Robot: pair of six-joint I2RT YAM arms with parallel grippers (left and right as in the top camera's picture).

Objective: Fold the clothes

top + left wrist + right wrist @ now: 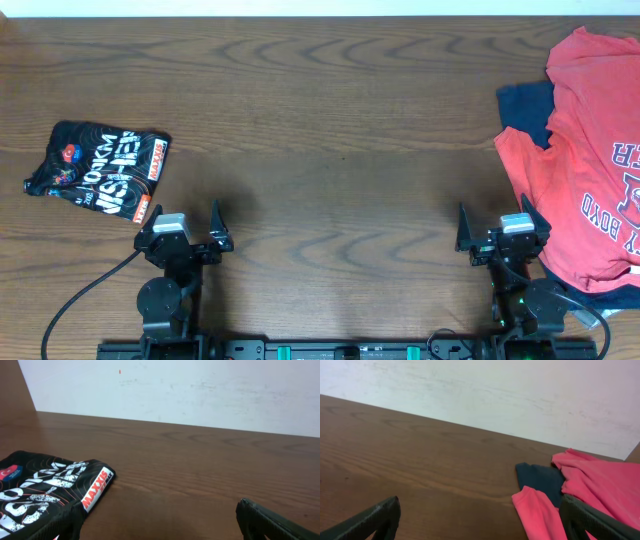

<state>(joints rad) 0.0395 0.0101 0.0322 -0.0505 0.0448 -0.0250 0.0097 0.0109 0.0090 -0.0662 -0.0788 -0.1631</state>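
I see my left gripper [183,232] and right gripper [500,232] both spread wide. Just beyond the left one lies the black sports shirt [100,165], folded small, its "MAXXIS" label readable. At far right a red T-shirt [590,150] reading "BOYD" lies over navy cloth [525,105].

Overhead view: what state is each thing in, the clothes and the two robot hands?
black shirt: folded into a small bundle, lying on the table, not held.
red shirt: unfolded, loose and rumpled.
dark blue garment: mostly hidden under the red shirt, fold state unclear.
left hand: open, empty.
right hand: open, empty.
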